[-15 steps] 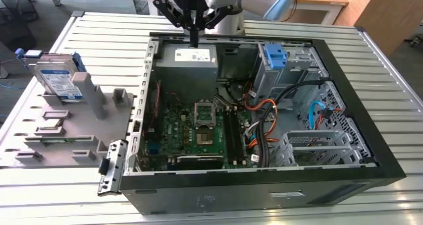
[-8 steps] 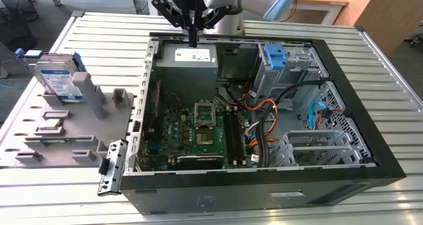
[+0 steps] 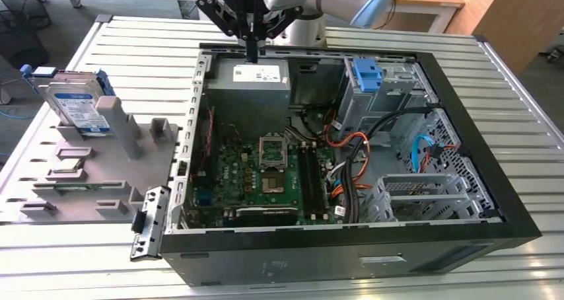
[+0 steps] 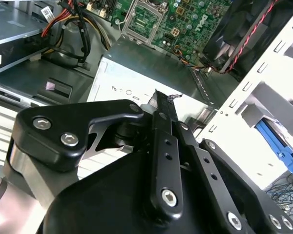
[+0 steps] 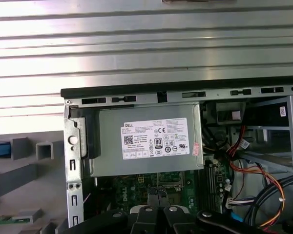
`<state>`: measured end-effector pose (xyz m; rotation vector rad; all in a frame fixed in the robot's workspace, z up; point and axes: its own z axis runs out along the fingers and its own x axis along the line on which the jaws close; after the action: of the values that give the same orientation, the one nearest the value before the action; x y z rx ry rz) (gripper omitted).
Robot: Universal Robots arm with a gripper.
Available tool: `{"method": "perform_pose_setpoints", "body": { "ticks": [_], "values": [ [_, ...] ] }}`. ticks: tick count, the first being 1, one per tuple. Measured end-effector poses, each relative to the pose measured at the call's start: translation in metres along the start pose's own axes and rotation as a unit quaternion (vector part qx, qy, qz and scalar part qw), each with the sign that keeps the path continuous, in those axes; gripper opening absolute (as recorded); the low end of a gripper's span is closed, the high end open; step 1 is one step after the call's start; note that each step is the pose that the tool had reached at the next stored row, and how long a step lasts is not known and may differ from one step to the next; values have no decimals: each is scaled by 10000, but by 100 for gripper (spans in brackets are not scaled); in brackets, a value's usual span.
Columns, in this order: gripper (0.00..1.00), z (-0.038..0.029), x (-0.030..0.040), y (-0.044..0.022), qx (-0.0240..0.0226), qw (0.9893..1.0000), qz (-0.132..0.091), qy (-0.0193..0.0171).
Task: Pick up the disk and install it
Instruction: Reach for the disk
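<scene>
— Black steel nearest: open computer case (image 3: 352, 237), open side up, on slatted metal table (image 3: 132, 42). Inside it, green motherboard (image 3: 264, 168), then orange and black cables (image 3: 348, 141).
— Location of disk?
— Outside the case, toward the exterior view's left. Disk (image 3: 78, 105): silver, white-and-blue label, blue frame around it, standing on edge in grey fixture (image 3: 97, 181). Untouched, well apart from gripper.
— Farther back?
— Grey power supply box (image 3: 249, 82) with white sticker, against far wall of case. Same power supply box (image 5: 149, 141) logged in first wrist view. Blue bracket (image 3: 366, 72) in bay toward the exterior view's right.
— Gripper position?
— Farthest: gripper (image 3: 252, 57), pointing down over far edge of power supply box. Contact with box: cannot tell.
— Jaws?
— Pressed together, pinching nothing. Fingers (image 4: 162, 141) seen as one dark bar in second wrist view.
</scene>
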<state>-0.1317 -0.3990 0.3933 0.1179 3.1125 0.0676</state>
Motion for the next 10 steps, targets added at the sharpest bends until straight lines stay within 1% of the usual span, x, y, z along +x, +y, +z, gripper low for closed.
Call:
{"method": "perform_pose_setpoints", "body": {
  "ticks": [7,10],
  "values": [
    [11,-2,82,-6,0,10000,0,0],
    [11,-2,90,-6,0,10000,0,0]
  ]
}}
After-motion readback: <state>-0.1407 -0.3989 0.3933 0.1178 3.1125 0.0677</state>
